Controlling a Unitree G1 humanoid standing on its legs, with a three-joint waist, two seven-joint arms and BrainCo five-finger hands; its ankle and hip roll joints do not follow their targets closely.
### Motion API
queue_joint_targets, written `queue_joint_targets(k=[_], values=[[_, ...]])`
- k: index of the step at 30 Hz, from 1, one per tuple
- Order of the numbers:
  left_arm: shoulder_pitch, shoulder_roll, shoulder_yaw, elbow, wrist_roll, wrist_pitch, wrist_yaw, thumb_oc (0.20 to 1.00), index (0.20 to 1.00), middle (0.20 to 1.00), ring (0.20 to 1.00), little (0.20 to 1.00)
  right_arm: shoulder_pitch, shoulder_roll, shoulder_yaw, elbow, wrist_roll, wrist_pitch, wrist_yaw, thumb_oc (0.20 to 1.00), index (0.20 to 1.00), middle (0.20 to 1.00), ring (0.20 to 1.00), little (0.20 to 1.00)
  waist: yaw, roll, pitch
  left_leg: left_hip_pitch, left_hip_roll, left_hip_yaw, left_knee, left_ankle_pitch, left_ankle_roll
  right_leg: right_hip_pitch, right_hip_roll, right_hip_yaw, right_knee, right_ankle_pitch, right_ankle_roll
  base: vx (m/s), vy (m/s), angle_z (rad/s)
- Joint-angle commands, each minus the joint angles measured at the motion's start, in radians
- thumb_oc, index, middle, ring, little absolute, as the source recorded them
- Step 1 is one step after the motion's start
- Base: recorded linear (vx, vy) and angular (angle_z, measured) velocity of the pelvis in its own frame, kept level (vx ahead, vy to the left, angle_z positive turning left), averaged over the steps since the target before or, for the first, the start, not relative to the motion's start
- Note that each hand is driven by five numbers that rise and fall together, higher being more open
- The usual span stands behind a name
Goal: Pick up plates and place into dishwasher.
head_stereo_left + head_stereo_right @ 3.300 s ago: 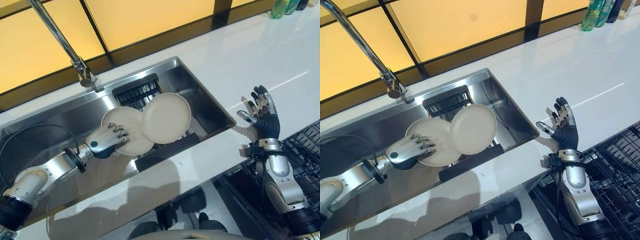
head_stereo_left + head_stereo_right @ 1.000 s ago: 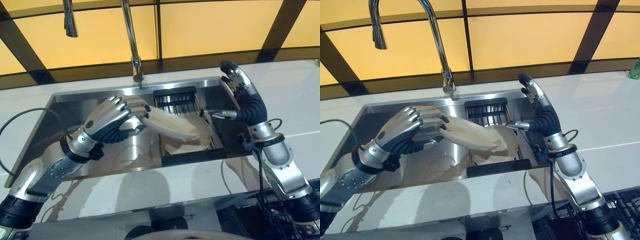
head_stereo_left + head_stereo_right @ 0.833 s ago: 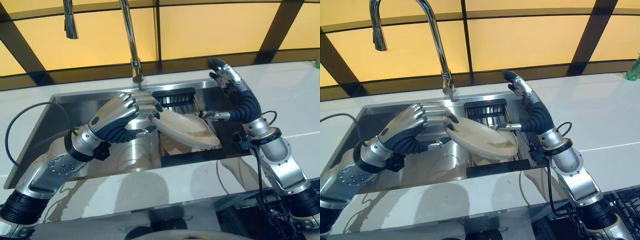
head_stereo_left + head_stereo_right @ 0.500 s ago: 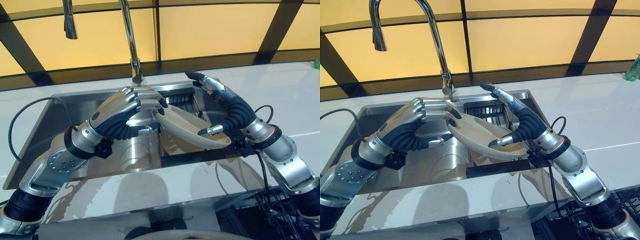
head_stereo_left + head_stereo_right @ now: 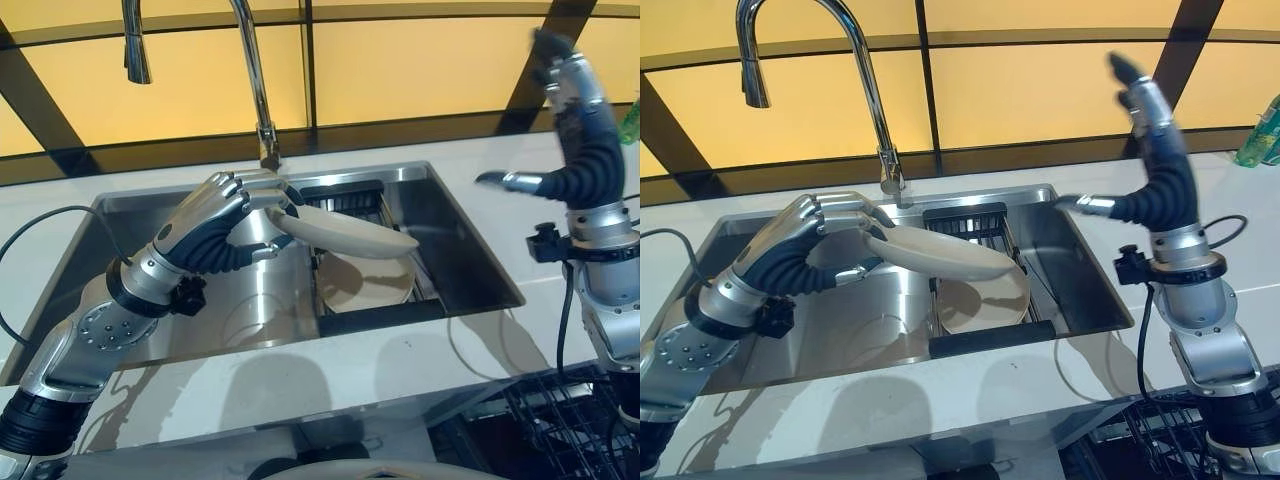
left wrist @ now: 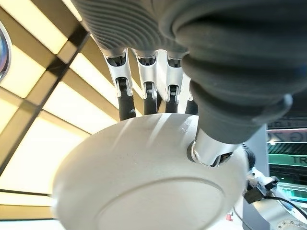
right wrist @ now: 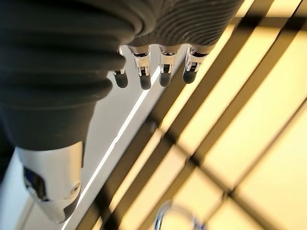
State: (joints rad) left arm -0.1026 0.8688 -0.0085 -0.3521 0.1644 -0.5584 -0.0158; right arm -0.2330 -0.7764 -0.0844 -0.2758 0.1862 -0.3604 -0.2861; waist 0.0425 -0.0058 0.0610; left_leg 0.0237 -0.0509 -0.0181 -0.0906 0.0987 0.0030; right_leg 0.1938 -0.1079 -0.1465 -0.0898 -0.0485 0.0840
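- Left eye view: left hand (image 5: 215,222) has its fingers curled over one edge of a round cream plate (image 5: 345,232), with the thumb under it. The plate hangs nearly flat in the air above the shiny steel sink (image 5: 470,255). A second round cream plate (image 5: 365,283) lies lower down on the black slatted rack in the sink (image 5: 340,198).
- Right eye view: right hand (image 5: 1145,160) is up high over the white counter (image 5: 1240,230), well apart from both plates. Its fingers are straight and it holds nothing. A tall curved steel tap (image 5: 875,95) stands behind the sink. Black wire dishwasher rack (image 5: 1160,440) peeks in at the bottom right.
- Left wrist view: dark fingertips (image 6: 125,106) press on the plate's rim and the thumb (image 6: 211,148) pushes on its underside. So the plate is pinched at one edge.
- Right wrist view: the fingers (image 7: 144,72) point out straight with nothing between them and the thumb.
- My guess: the plate is hard and smooth. It could be wet from the sink, so it may slip. It would break if dropped. Held at one edge, it will want to tip down. Hold the rim tight, or put the other hand under the far edge.
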Motion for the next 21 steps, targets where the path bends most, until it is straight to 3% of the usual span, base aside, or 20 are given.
queue_joint_targets(k=[1,2,7,8,12,21], values=[[-0.025,0.012,0.042,0.062,-0.016,-0.019,0.058,0.2,0.2,0.2,0.2,0.2,-0.037,0.019,-0.057,0.038,-0.011,-0.073,-0.132,1.0,1.0,1.0,1.0,1.0,0.011,0.008,-0.066,0.065,0.051,0.022,0.003,-0.14,-0.037,-0.106,-0.007,0.037,0.003,0.061,0.053,-0.01,0.0,-0.07],[-0.029,0.015,0.04,0.065,-0.011,-0.013,0.063,0.2,0.2,0.2,0.2,0.2,-0.035,0.024,-0.062,0.041,-0.006,-0.072,-0.129,1.0,1.0,1.0,1.0,1.0,0.01,0.009,-0.066,0.064,0.051,0.022,0.003,-0.139,-0.037,-0.107,-0.007,0.038,0.003,0.061,0.054,-0.01,-0.002,-0.08],[-0.047,0.035,0.066,0.099,-0.019,0.015,0.118,0.2,0.2,0.2,0.2,0.2,0.004,0.008,-0.068,0.031,0.055,-0.046,0.078,1.0,1.0,1.0,1.0,1.0,0.001,0.006,-0.074,0.059,0.05,0.022,0.003,-0.135,-0.038,-0.114,-0.007,0.041,0.003,0.064,0.055,-0.01,-0.007,-0.07],[-0.057,0.03,0.082,0.109,-0.04,0.025,0.141,0.2,0.2,0.2,0.2,0.2,0.022,-0.003,-0.055,0.008,0.068,-0.036,0.172,1.0,1.0,1.0,1.0,1.0,-0.002,0.003,-0.078,0.056,0.05,0.023,0.003,-0.133,-0.038,-0.117,-0.008,0.042,0.003,0.065,0.055,0.0,0.0,0.0],[-0.075,-0.002,0.11,0.092,-0.014,0.022,0.182,0.2,0.2,0.2,0.2,0.2,0.035,-0.015,-0.003,-0.076,0.108,-0.019,0.347,1.0,1.0,1.0,1.0,1.0,-0.007,-0.001,-0.088,0.049,0.051,0.027,0.003,-0.131,-0.04,-0.124,-0.006,0.047,0.003,0.064,0.053,-0.01,-0.008,0.0],[-0.119,-0.027,0.052,0.076,-0.004,0.019,0.191,0.2,0.2,0.2,0.2,0.2,-0.042,-0.005,0.137,-0.084,0.168,-0.011,0.519,1.0,1.0,1.0,1.0,1.0,-0.005,0.0,-0.097,0.055,0.051,0.027,0.003,-0.144,-0.042,-0.119,-0.002,0.05,0.003,0.052,0.05,0.0,-0.008,-0.03]])
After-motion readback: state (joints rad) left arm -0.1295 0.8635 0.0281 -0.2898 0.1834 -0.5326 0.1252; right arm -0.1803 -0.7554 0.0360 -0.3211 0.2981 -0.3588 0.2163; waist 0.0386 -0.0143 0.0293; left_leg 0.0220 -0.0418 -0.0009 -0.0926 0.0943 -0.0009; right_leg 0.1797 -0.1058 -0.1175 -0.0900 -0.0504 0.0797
